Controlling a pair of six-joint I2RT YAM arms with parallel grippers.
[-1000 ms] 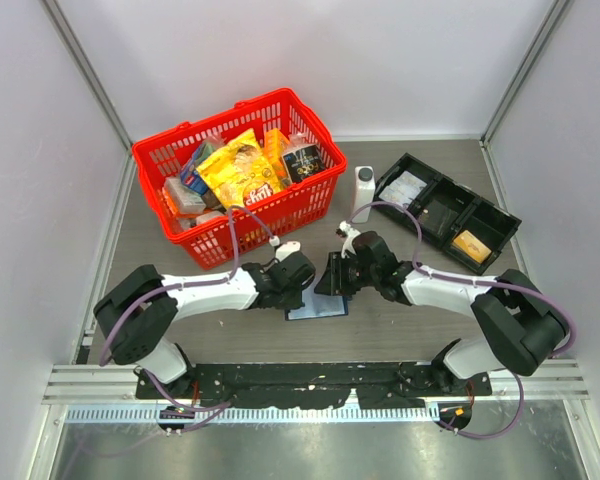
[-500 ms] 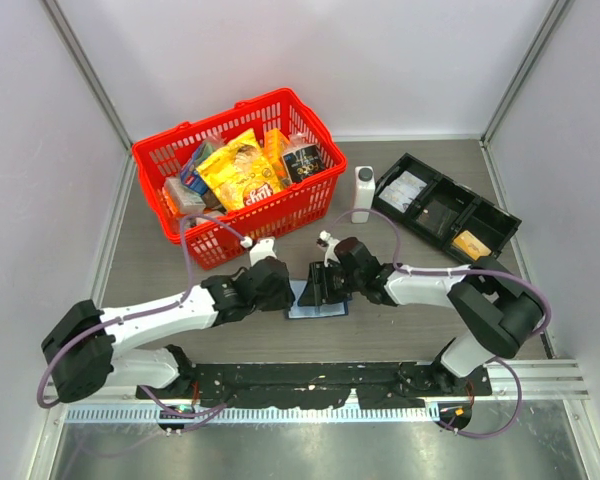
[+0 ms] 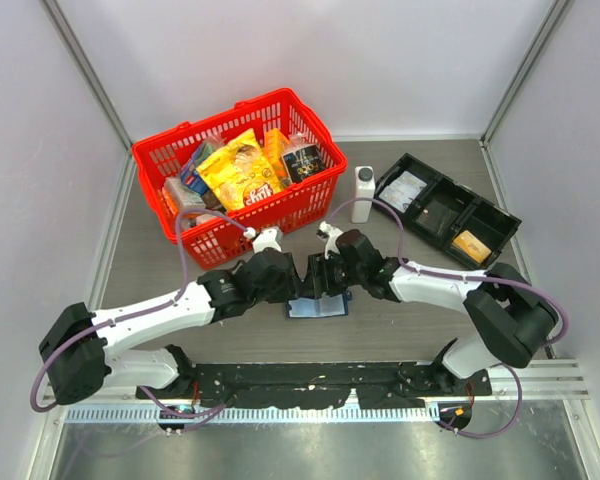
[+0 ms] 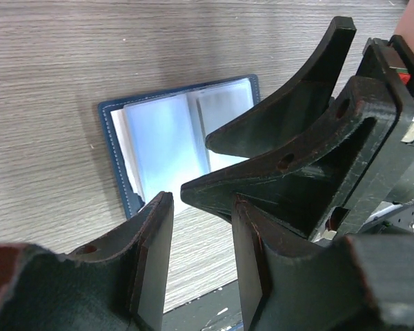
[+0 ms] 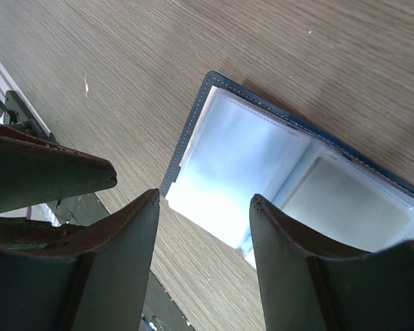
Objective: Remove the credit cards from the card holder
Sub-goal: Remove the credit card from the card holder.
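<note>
Left hand [image 4: 201,207], right hand [image 5: 203,200] both spread, empty, crowded together over open card holder [image 4: 162,138] edges.

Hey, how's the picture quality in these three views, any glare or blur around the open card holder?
Right wrist: card holder sharp, its clear sleeves glaring white in places; right end effector dark and soft. Left wrist: same sheen, left end effector blurred close up. Top external: even light, sharp, only soft shadows.
</note>
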